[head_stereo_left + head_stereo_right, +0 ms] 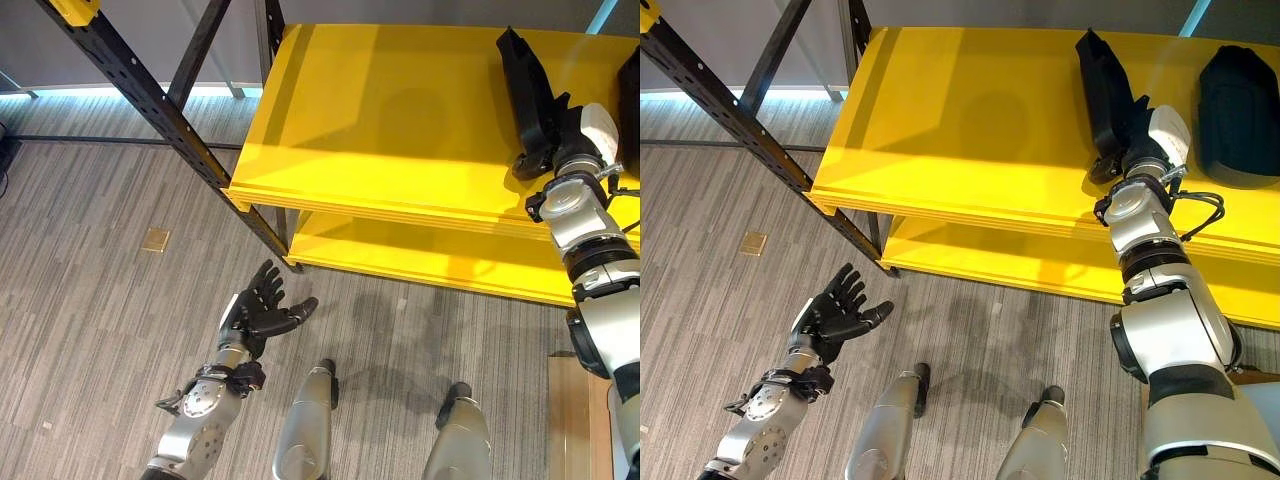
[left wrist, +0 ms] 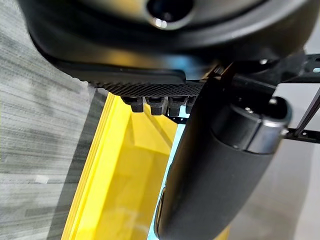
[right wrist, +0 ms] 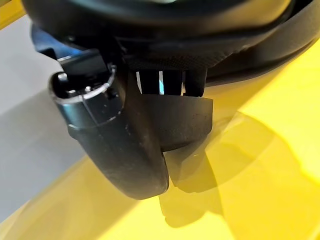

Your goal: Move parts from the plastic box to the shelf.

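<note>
- My left hand point(image 1: 262, 312) is hanging low over the grey floor point(image 1: 90, 260), palm facing inward, fingers straight and spread apart, carrying nothing. It is well apart from the shelf and taking no part in the placing.
- The yellow shelf point(image 1: 970, 130) is standing in front of me, with a black slotted upright point(image 1: 150, 100) slanting past its corner. Its top board is smooth and flat, so I am judging it a good, slightly slippery landing place.
- My right hand point(image 1: 1130, 135) is reaching onto that top board and holding the long black part point(image 1: 1102, 80). In the right wrist view my thumb and fingers point(image 3: 172, 82) are curling round a dark curved piece of it point(image 3: 175, 122), right over the yellow board.
- The part is lying lengthwise on the shelf, its far end pointing toward the back. It is looking stiff, like moulded plastic, matte and not fragile, probably light for its length. I am judging that a grip near its thicker near end is the right hold, since the narrow far end would be swinging if taken there.
- Just beside it, further right, a second black part point(image 1: 1238, 115) is lying on the same board, rounder and bulkier; I should be keeping clear of it when letting go.
</note>
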Motion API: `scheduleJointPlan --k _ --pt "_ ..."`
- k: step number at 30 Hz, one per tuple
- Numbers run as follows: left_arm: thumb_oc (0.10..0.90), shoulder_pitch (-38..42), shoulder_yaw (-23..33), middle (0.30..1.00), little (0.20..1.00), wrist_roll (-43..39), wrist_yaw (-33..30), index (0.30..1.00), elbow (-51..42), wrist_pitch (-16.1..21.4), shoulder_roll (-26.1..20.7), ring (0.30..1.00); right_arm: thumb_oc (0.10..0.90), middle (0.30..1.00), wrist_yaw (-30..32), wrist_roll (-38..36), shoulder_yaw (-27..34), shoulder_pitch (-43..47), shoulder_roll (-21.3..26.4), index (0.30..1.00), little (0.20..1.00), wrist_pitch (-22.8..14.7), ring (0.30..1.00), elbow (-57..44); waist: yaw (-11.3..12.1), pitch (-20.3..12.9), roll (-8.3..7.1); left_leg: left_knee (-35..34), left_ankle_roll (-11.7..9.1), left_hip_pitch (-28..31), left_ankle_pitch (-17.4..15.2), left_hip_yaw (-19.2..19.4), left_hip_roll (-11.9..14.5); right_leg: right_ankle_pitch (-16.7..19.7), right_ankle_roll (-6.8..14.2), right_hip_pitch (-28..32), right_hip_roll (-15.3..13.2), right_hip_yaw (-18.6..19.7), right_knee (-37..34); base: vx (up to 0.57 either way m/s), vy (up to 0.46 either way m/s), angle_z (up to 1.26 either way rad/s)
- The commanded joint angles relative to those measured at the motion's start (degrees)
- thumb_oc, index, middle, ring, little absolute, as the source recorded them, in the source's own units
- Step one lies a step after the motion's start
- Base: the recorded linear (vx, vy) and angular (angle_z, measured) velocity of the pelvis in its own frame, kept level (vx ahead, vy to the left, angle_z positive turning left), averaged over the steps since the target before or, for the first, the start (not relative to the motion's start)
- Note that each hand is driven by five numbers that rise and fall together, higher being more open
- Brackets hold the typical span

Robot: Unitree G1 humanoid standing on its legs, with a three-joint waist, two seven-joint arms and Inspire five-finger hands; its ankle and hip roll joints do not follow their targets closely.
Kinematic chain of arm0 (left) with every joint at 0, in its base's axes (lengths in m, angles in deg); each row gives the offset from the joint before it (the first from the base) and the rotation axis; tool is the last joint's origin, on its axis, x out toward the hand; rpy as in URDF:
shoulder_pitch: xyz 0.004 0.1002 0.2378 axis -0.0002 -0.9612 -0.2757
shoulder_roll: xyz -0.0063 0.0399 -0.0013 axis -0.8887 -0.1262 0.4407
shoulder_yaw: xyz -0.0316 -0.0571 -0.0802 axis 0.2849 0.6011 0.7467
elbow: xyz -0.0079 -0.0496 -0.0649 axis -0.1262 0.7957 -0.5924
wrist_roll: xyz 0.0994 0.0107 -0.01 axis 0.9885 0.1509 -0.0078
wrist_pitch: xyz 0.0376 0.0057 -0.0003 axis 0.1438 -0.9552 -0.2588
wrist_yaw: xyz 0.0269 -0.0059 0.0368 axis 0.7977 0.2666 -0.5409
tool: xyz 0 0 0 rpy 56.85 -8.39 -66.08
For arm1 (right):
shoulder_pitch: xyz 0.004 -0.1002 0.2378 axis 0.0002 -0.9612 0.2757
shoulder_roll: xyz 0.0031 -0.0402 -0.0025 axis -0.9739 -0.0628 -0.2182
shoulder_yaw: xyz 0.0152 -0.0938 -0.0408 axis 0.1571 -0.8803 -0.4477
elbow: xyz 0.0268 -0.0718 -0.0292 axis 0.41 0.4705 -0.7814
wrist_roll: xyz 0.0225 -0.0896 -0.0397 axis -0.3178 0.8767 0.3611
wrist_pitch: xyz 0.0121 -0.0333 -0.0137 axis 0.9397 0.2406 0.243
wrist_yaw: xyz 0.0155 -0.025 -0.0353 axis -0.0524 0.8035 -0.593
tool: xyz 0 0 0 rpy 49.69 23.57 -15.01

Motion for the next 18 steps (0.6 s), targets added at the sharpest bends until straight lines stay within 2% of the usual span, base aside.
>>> scheduleJointPlan --k 1,18 --pt "0.9 1.4 2.3 1.0 1.0 1.0 1.0 1.0 -5.8 5.4 -3.2 1.0 0.4 0.3 1.6 0.4 -1.3 5.6 2.9 0.3 0.3 0.0 0.3 1.7 -0.1 -1.2 -0.23 -0.9 0.9 -0.3 0.4 -0.3 1.8 -4.7 -2.1 1.7 1.5 1.2 3.9 0.0 0.0 0.0" --pt "0.9 2.0 2.5 1.0 1.0 0.5 1.2 1.0 -5.6 6.2 -3.1 1.0 0.4 0.3 -1.0 9.1 -6.9 8.0 -3.2 0.3 0.3 0.0 0.3 0.0 1.4 -1.2 -1.25 -1.2 0.8 -1.0 1.2 -0.9 1.6 -4.0 -2.0 1.8 1.5 0.6 3.5 0.0 0.0 0.0"
